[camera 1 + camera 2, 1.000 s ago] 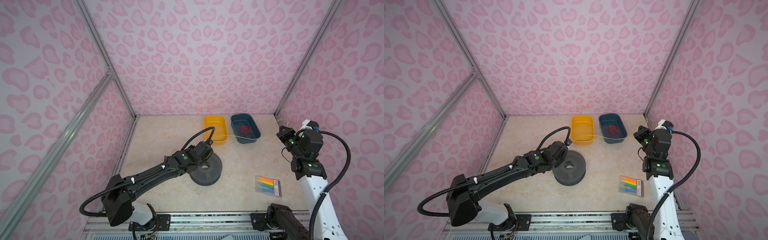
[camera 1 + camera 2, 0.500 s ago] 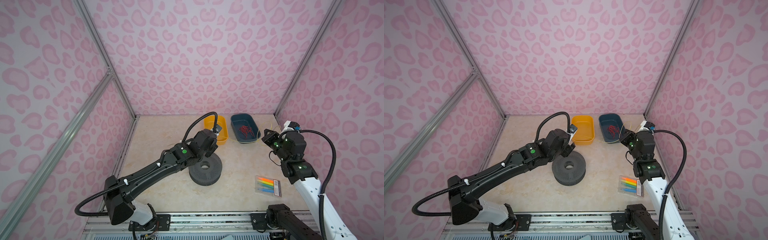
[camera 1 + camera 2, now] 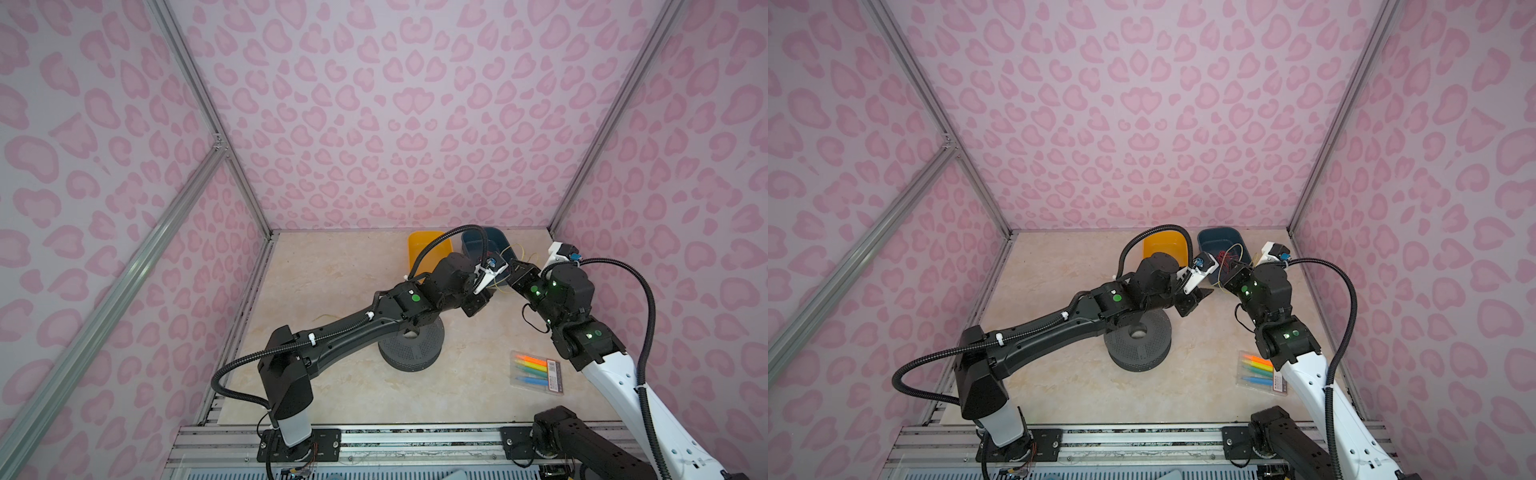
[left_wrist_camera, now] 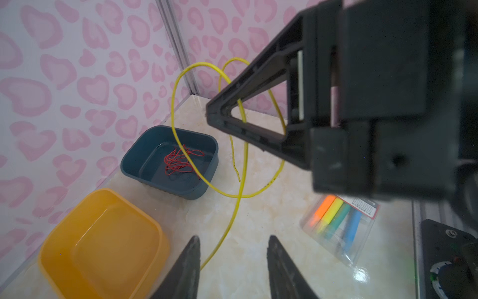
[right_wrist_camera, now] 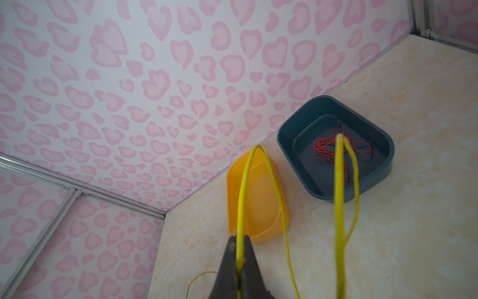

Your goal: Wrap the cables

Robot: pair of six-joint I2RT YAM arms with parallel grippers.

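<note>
TOP VIEW: thin springy yellow wire (image 3: 515, 248) is looped just beside dark blue plastic tub (image 3: 469, 249); second grip is best closed slowly, square across the strand | LEFT WRIST: black left gripper (image 4: 232, 240) is spread, wire passed between its fingers | RIGHT WRIST: black right gripper (image 5: 239, 236) is clamped on wire, loops arched tubward

Left arm (image 3: 374, 320) hides part of the blue tray (image 3: 471, 249); yellow wire (image 4: 232, 220) vanishes behind left pincer (image 4: 233, 238) finger.

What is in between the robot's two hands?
Only the yellow wire: in the left wrist view it loops from the shut right hand toward the open left hand.
</note>
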